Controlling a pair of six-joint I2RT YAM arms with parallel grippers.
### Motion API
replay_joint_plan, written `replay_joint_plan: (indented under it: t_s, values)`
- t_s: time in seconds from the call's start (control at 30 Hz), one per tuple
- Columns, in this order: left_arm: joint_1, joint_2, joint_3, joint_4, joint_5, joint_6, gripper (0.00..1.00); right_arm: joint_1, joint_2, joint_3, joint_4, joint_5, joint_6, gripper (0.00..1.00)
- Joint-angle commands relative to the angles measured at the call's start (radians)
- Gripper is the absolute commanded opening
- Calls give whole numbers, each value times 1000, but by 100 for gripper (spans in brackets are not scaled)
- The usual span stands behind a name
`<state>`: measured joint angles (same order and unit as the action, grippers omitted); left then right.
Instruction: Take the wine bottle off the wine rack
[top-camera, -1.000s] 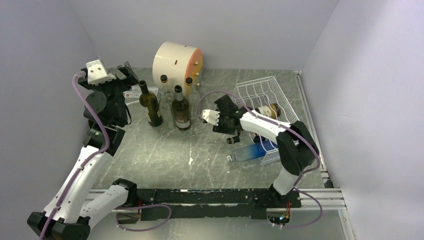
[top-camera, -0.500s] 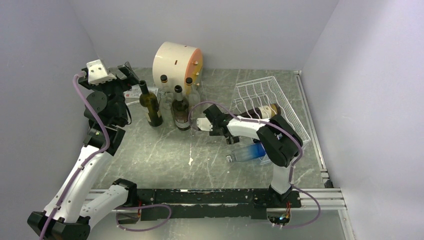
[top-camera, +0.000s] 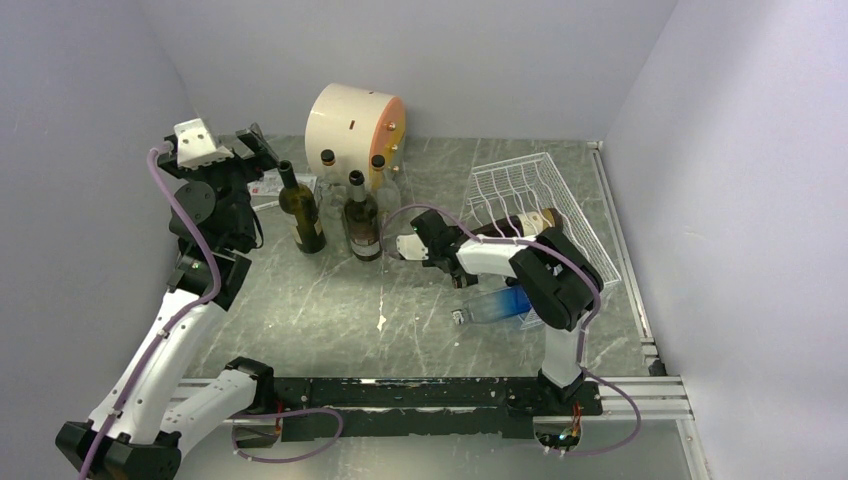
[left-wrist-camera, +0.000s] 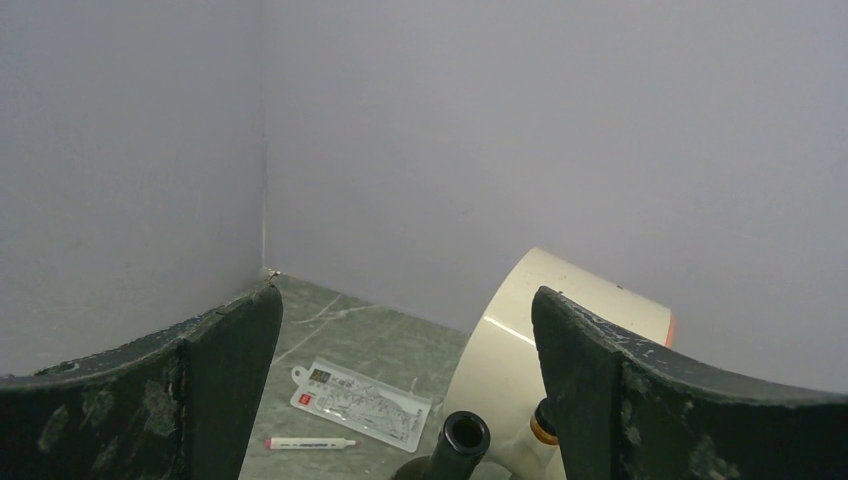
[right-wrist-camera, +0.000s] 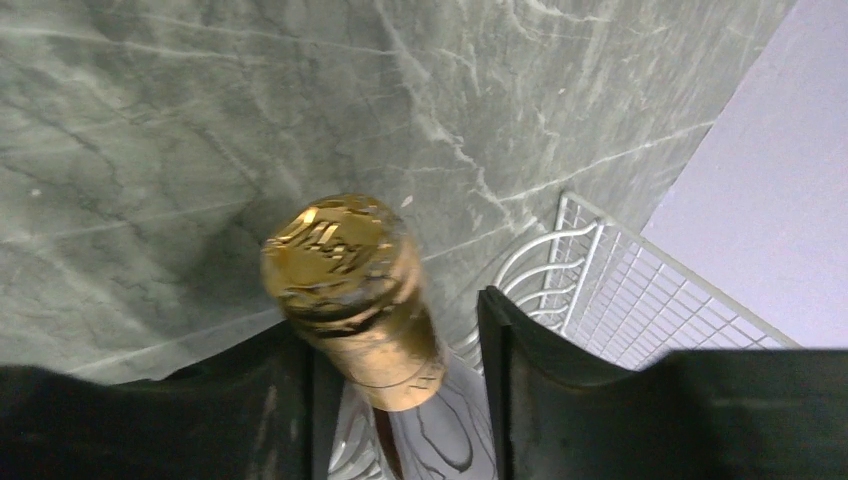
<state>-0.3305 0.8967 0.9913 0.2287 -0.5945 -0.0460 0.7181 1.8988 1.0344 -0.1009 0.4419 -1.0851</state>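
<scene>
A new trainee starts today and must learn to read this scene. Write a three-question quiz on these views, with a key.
1. True or false: the left gripper is holding a bottle.
2. In the right wrist view, what sits between the fingers of the right gripper? A) a gold-foiled wine bottle neck B) a corkscrew C) a wine glass
3. Fill the gap: the lying bottle nearest the arm bases is ____ in colour.

Key: 1 false, it is open wide and grips nothing; 2 A; 3 blue.
</scene>
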Motion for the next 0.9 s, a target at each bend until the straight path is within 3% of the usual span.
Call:
replay_joint_plan:
  t_s: [0.0, 0.5, 0.87]
  values:
    - [11, 7, 5, 19, 16, -8, 98, 6, 3, -27, 62, 9, -12, 39]
    - [16, 30, 8, 16, 12, 3, 98, 185, -141, -151, 131, 53, 22, 0]
    - [16, 34, 7, 19, 11, 8, 98, 346, -331, -81, -58, -53, 197, 0]
